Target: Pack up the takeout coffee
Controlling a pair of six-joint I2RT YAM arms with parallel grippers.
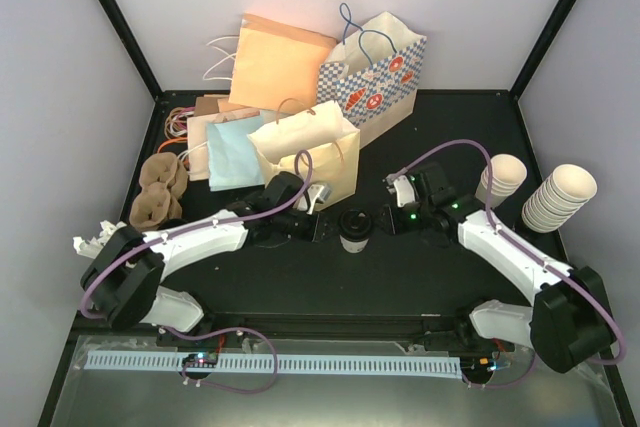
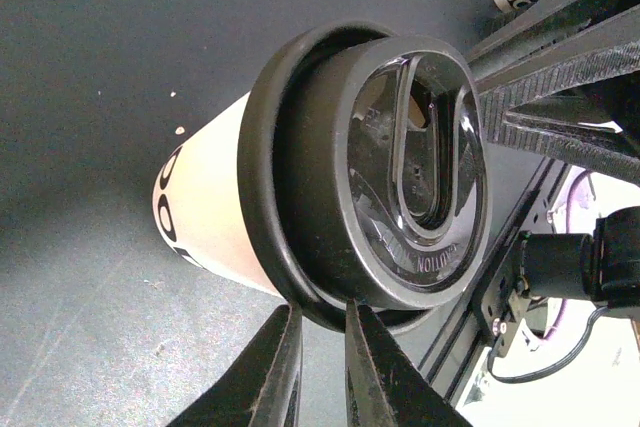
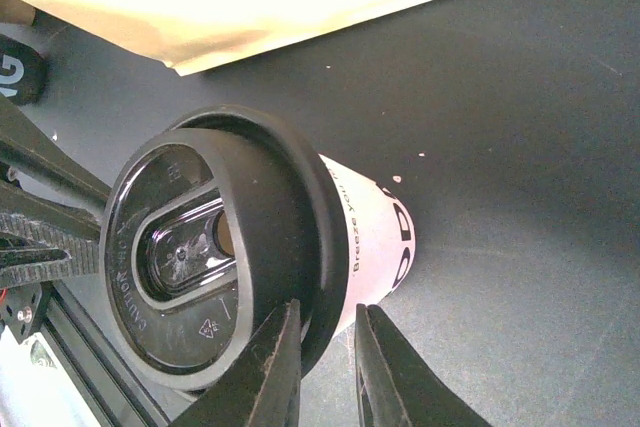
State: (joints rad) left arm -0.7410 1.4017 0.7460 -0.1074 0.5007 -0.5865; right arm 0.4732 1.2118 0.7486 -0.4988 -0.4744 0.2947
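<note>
The left gripper [image 2: 325,352] is seen almost shut, its jaws pinched on the brim of the lid [image 2: 400,167] at the bottom of the left wrist view. The right gripper [image 3: 328,352] is likewise nearly closed on the brim, from the opposite side. The coffee [image 1: 355,230] is found upright at the centre of the top view, on the table [image 1: 300,282], flanked by both grippers. Black lettering on the cup wall is shown only by the wrist views; the bags are shown whole only from above. A cream bag [image 1: 315,152] is stood just behind the coffee, and an edge of it fills the top of the right wrist view. Cup stacks [image 1: 560,197] are seen well apart at the right edge. Bare tabletop is seen below the coffee in the top view.
</note>
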